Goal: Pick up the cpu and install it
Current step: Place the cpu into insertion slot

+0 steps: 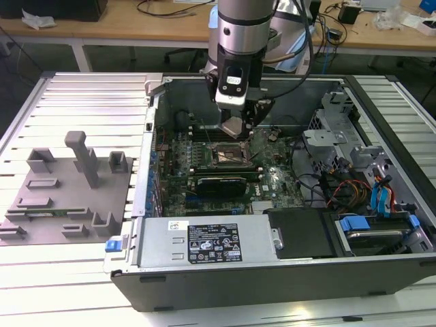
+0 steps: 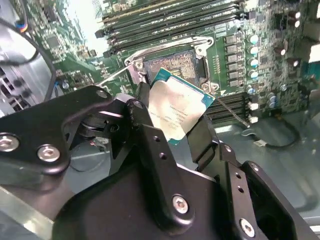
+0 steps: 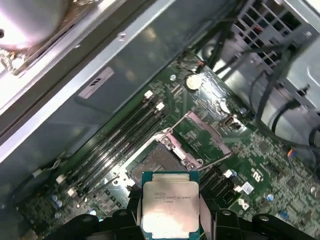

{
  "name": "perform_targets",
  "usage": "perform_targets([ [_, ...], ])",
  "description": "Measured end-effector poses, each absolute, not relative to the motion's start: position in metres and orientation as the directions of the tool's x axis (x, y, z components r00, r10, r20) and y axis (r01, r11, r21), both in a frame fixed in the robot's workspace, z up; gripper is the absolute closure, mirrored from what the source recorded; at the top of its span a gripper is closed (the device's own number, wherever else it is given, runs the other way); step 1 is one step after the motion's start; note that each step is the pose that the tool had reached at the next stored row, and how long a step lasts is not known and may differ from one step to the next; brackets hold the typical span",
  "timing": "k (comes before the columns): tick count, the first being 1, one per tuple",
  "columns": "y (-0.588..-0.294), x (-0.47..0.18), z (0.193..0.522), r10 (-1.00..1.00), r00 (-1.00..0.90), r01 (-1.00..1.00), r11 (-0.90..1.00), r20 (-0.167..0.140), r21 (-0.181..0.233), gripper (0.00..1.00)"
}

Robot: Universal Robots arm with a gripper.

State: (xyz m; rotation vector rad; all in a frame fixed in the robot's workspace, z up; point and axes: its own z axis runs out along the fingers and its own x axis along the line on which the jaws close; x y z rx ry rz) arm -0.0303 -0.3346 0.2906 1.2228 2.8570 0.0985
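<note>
The open case (image 1: 272, 279) exposes the motherboard (image 1: 272, 182), on which the socket (image 1: 228, 155) is the reference point. The gripper (image 1: 240, 122) hangs directly above the socket, jaws held wide on two opposite edges of the cpu (image 2: 177, 107). The chip is held clear of the socket, unseated. A good install likely requires a level descent, edges square to the socket frame, with no sliding across the contacts.
</note>
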Motion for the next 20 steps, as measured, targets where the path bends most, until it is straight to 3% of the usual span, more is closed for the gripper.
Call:
perform_targets([
  [20, -0.3347, -0.0303, 0.2835, 0.967, -0.254, 0.965, 0.253, -0.005, 0.071, 0.46],
])
